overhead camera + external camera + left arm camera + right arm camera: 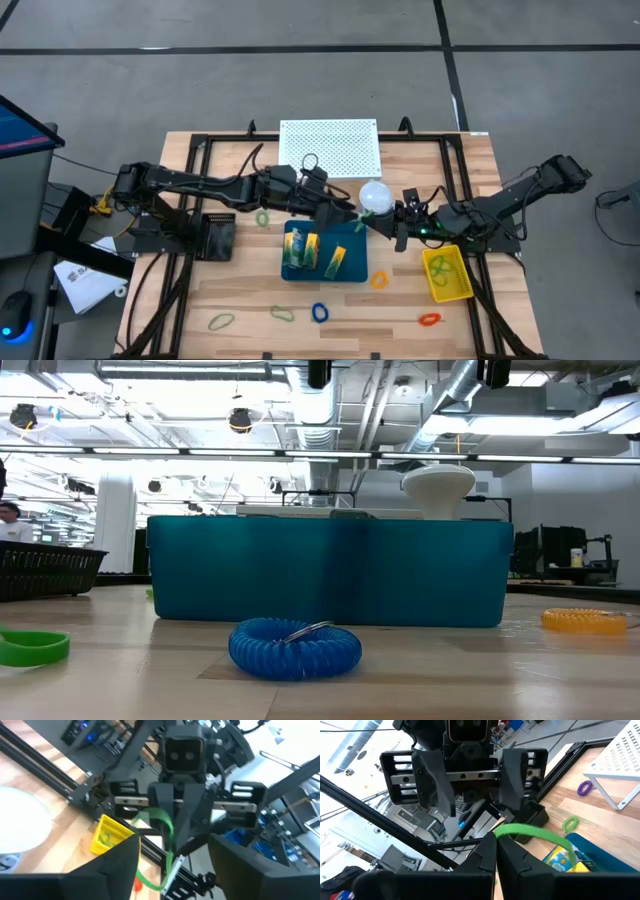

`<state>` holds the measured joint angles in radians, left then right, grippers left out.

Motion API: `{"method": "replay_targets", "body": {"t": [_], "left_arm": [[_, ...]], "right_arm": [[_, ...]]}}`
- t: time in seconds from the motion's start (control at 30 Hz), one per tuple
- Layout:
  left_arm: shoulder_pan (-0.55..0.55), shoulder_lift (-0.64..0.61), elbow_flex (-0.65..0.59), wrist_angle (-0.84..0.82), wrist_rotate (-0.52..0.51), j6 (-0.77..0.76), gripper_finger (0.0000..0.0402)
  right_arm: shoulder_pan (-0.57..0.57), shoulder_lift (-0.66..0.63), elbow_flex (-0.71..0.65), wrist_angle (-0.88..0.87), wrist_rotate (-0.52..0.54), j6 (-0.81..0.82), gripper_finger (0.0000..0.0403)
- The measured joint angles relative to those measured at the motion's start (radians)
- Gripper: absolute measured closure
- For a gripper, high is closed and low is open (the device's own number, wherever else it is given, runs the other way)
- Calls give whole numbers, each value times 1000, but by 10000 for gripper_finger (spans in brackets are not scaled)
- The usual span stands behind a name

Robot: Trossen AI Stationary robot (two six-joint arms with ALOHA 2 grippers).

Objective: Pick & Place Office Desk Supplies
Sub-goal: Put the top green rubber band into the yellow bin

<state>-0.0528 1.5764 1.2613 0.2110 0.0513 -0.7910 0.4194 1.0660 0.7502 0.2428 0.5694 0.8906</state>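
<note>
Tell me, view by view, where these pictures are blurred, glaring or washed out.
Low view: ceiling lights glare white, while the blue coil nearby is fairly sharp. Left wrist view: soft all over, the green loop smeared, a white blown-out patch at one edge. Right wrist view: the room behind is washed out. High view: evenly lit, no strong glare.

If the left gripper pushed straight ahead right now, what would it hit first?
Most likely the right gripper, which faces it head-on, shut on the green loop. The left gripper stands open; the gap between them is unclear.
</note>
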Motion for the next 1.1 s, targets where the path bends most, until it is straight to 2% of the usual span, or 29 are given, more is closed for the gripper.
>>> {"method": "replay_targets", "body": {"t": [0.13,0.2,0.37,0.53,0.63,0.77,0.93,1.1], "left_arm": [[2,-3,0,-2,-93,35,142],[3,-12,0,-2,-108,58,136],[27,-33,1,-25,-30,102,138],[34,-63,0,-165,3,157,143],[34,-88,2,-228,6,196,143],[32,-129,-1,-325,6,255,142],[32,-202,-3,-416,-8,333,144],[39,-308,-119,-399,-87,331,143]], "right_arm": [[0,0,0,0,0,0,403],[0,0,0,2,0,0,403],[0,0,0,5,0,0,403],[10,-20,0,-23,0,0,403],[39,-56,0,-122,0,17,403],[107,-132,0,-392,17,143,403],[240,-238,-1,-619,120,296,403],[369,-310,-1,-752,229,436,403]]}}
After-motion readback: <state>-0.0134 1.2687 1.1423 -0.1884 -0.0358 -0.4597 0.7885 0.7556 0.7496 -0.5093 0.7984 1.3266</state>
